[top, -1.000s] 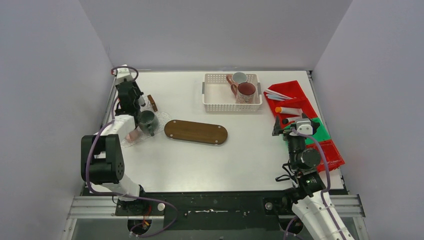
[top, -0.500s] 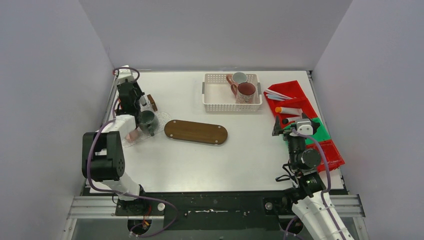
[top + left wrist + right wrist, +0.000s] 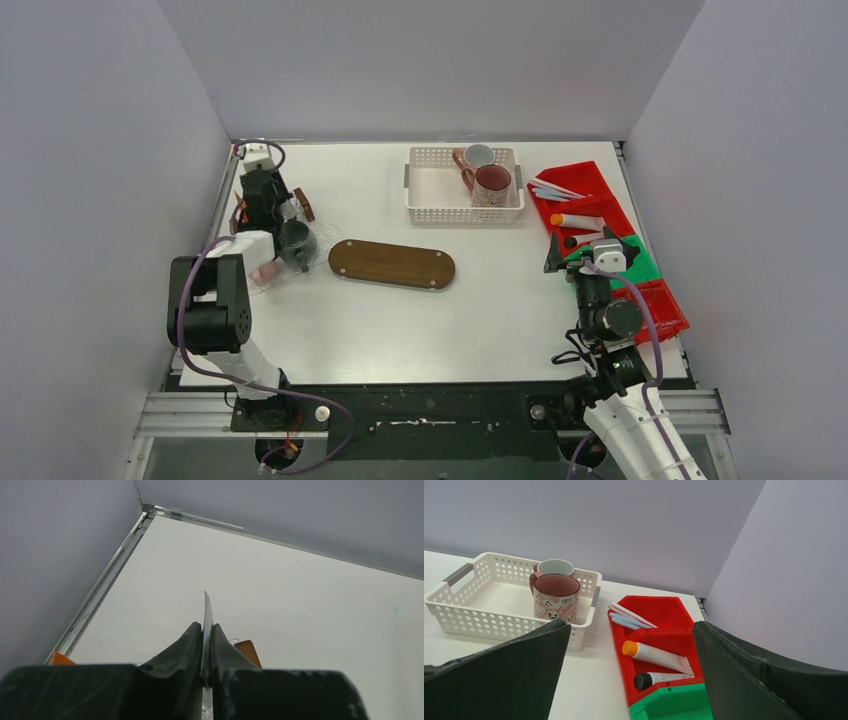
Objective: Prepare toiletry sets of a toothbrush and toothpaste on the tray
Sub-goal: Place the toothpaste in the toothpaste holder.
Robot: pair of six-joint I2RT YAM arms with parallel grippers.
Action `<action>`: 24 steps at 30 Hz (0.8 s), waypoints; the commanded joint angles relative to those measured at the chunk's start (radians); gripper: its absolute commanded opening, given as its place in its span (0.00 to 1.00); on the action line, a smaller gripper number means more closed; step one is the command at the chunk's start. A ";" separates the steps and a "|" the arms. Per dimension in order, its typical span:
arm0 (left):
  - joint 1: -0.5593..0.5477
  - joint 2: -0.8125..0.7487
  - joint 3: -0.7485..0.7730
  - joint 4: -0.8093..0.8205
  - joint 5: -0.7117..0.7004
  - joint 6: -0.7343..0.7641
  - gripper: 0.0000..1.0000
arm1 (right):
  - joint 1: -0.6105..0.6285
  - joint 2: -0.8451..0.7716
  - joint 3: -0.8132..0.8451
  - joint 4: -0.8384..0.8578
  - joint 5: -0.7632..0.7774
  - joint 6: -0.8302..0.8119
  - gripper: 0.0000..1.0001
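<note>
Pinching a thin grey blade in the left gripper (image 3: 206,632) at far left, we should lower it just beyond the dark green mug (image 3: 295,240) before releasing; the right gripper (image 3: 631,628) hangs wide open at right.

I'm counting a maroon mug (image 3: 556,598) and a white mug (image 3: 553,568) sharing the one basket (image 3: 454,611), plus a dark green mug (image 3: 294,239) and a pinkish mug (image 3: 267,270) by the left edge, so four. Also seeing two toothpaste tubes (image 3: 659,656), at least two toothbrushes (image 3: 631,616), one wooden tray (image 3: 392,264) and one slim stick (image 3: 207,622).
</note>
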 commanded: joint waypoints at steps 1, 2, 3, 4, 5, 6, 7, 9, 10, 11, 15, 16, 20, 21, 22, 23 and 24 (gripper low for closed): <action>0.001 -0.012 -0.006 0.076 0.015 0.021 0.00 | -0.007 -0.013 -0.002 0.058 -0.012 -0.006 1.00; 0.001 -0.014 -0.007 0.075 0.017 0.021 0.00 | -0.006 -0.014 -0.002 0.058 -0.012 -0.006 1.00; 0.001 -0.018 -0.010 0.076 0.021 0.021 0.00 | -0.007 -0.014 -0.002 0.057 -0.012 -0.006 1.00; 0.000 -0.019 -0.010 0.076 0.025 0.019 0.00 | -0.006 -0.014 -0.002 0.056 -0.013 -0.006 1.00; 0.000 -0.023 -0.012 0.077 0.028 0.019 0.00 | -0.007 -0.016 -0.002 0.057 -0.015 -0.006 1.00; 0.000 -0.028 -0.014 0.076 0.030 0.019 0.00 | -0.007 -0.016 -0.002 0.057 -0.015 -0.006 1.00; -0.002 -0.032 -0.017 0.075 0.031 0.018 0.00 | -0.006 -0.016 -0.002 0.056 -0.015 -0.006 1.00; -0.002 -0.043 -0.022 0.075 0.035 0.018 0.00 | -0.006 -0.020 -0.002 0.057 -0.016 -0.006 1.00; -0.002 -0.049 -0.024 0.074 0.035 0.018 0.00 | -0.007 -0.021 -0.002 0.057 -0.016 -0.006 1.00; -0.001 -0.055 -0.027 0.070 0.035 0.016 0.00 | -0.007 -0.022 -0.002 0.058 -0.016 -0.006 1.00; -0.003 -0.075 -0.029 0.057 0.037 0.014 0.00 | -0.006 -0.024 -0.002 0.058 -0.022 -0.004 1.00; -0.002 -0.080 -0.031 0.057 0.038 0.014 0.00 | -0.007 -0.026 -0.002 0.058 -0.022 -0.004 1.00; -0.002 -0.085 -0.036 0.053 0.041 0.013 0.00 | -0.007 -0.032 -0.002 0.057 -0.022 -0.004 1.00; -0.002 -0.087 -0.038 0.054 0.044 0.013 0.00 | -0.006 -0.035 -0.002 0.057 -0.022 -0.004 1.00; -0.002 -0.087 -0.040 0.054 0.043 0.013 0.00 | -0.006 -0.037 -0.002 0.056 -0.022 -0.004 1.00; -0.003 -0.084 -0.039 0.055 0.043 0.014 0.00 | -0.006 -0.037 -0.002 0.056 -0.022 -0.004 1.00; -0.002 -0.084 -0.038 0.055 0.043 0.014 0.00 | -0.007 -0.039 -0.002 0.056 -0.022 -0.004 1.00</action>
